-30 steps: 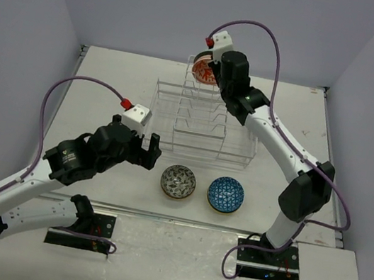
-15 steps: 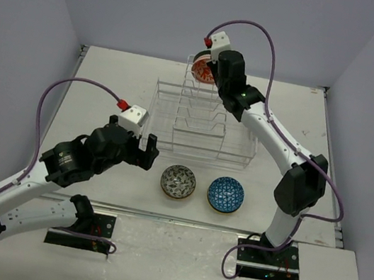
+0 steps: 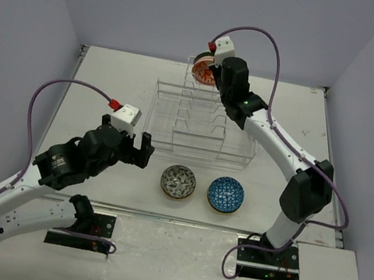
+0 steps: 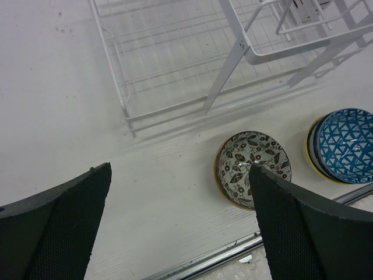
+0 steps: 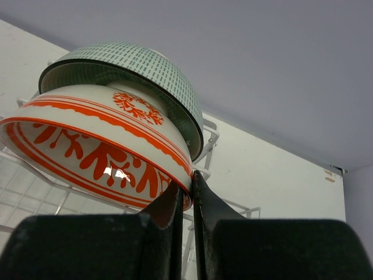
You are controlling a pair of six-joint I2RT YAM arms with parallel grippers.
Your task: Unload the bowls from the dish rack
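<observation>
Right gripper (image 5: 187, 191) is at the far end of the dish rack (image 3: 200, 124), jaws closed to a thin pinch on the lower rim of the orange-red bowl (image 5: 99, 149). The bowl's wall sits between the two fingers, so I read this as a grip, not an empty close. That bowl stands on edge in a far slot, tilted, with a green-patterned bowl (image 5: 140, 67) nested just behind it and touching. The front bowl covers the back one, so the front one has to come out first, taken by its rim. Left gripper (image 4: 178, 175) hangs wide open and empty over the near-left table (image 3: 110, 84), just left of the grey-speckled bowl (image 4: 253, 166). The blue mosaic bowl (image 4: 344, 146) lies to that bowl's right, close but apart. Both sit mouth-up on the near side of the rack — likely the set-down row. Judgement: the step in hand is lifting the orange-red bowl out of its slot; several bowls are out, at least two remain racked. Risk — the thin rim pinch may slip, or the green bowl may tip as its neighbour leaves.
</observation>
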